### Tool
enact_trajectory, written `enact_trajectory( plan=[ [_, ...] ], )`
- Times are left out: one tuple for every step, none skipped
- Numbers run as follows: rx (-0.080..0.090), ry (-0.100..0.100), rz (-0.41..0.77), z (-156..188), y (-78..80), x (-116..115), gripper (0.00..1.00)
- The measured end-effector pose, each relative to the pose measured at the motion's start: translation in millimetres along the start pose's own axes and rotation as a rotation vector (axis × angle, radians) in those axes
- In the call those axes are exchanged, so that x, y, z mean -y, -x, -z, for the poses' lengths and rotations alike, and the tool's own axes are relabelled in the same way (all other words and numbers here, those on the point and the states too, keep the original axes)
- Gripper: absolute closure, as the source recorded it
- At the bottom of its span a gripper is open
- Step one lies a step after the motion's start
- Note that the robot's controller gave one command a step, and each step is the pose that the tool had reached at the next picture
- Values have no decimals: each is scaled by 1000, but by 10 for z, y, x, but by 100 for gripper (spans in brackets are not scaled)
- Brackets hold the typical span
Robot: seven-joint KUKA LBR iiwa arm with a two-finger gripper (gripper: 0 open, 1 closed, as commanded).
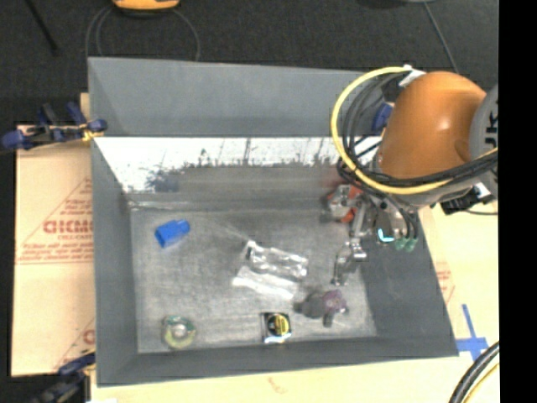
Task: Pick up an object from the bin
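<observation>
My gripper [346, 263] hangs down in the right part of the bin, under the arm's orange cover. Just below its tip, near the front right corner, lies a small grey and purple thing [328, 306]. A crumpled clear plastic bag [271, 268] lies to the gripper's left in the middle of the bin. A small black and yellow tape measure [275, 327] sits against the front wall, left of the purple thing. The gripper is above these things and I see nothing in it.
A blue block [172, 233] lies at the left of the bin floor. A round greenish thing [178, 332] sits in the front left corner. A small red thing [339, 204] shows by the back wall beside the arm.
</observation>
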State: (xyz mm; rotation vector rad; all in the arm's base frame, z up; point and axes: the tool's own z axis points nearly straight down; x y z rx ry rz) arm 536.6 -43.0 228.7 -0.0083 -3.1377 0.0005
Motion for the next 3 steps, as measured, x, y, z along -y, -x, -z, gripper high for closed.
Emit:
enact_trajectory(
  plan=[
    [2,1,113,-1174,35,-484,0],
    [9,0,112,-1128,51,-470,100],
    [10,-2,160,307,71,-443,100]
  ],
)
